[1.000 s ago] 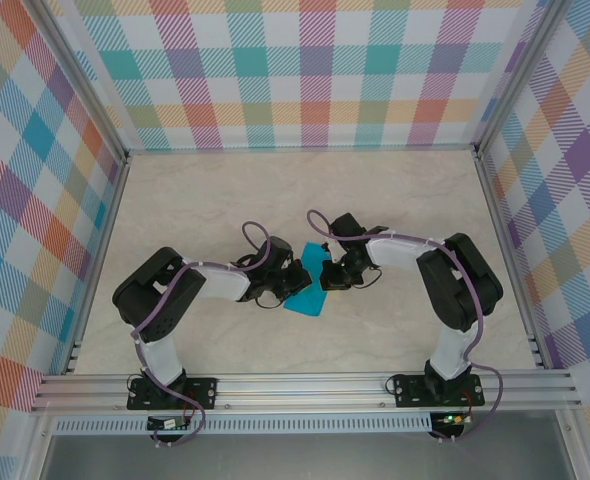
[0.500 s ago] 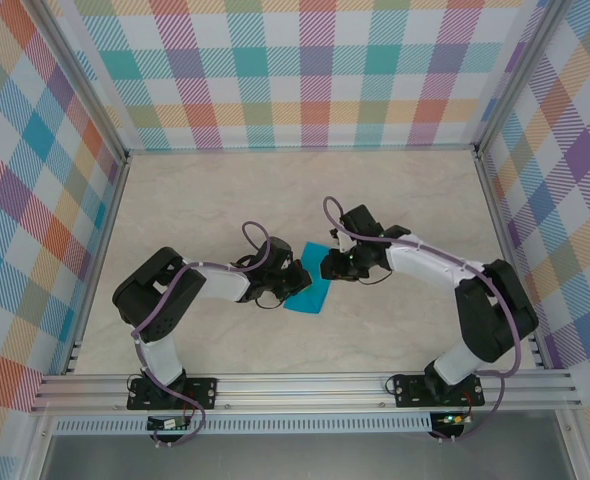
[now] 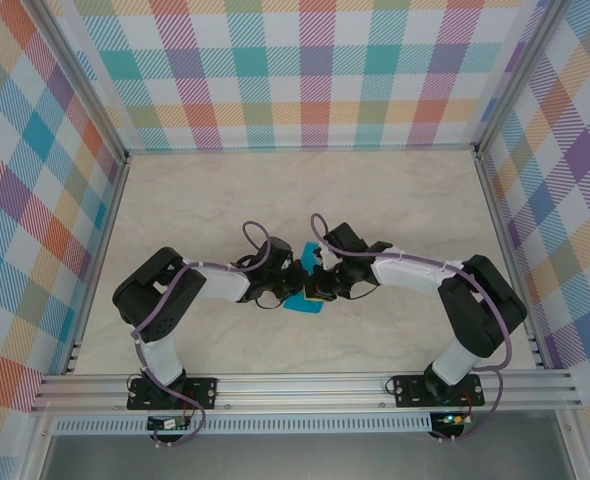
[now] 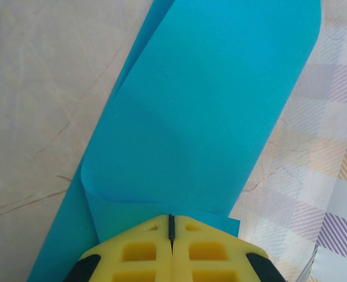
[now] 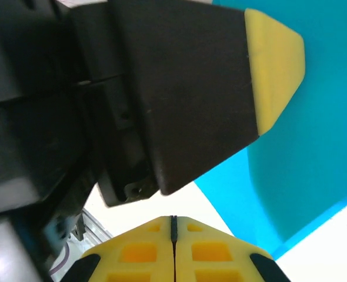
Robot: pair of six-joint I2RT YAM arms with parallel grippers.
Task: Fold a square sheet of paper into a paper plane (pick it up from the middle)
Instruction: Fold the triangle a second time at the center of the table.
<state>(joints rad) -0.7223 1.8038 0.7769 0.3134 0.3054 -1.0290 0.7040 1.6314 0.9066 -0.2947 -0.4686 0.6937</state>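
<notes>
Your left arm (image 3: 205,285) reaches right and your right arm (image 3: 415,270) reaches left, both bent low, meeting mid-worktop (image 3: 225,200). Your left fingers (image 4: 138,252) are pressed together at the edge of the square sheet of paper (image 4: 209,117), which lies folded over itself. Your right fingers (image 5: 212,252) are together too, just beside.

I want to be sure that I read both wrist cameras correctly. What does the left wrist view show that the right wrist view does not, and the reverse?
Left wrist view alone: the paper curled over itself in a rounded loop, the shut left gripper at its near edge, and the checked wall at the right.
Right wrist view alone: the shut right gripper, and just beyond it a black finger of the left gripper with a yellow tip.
Both: teal paper lying on the pale table.
</notes>
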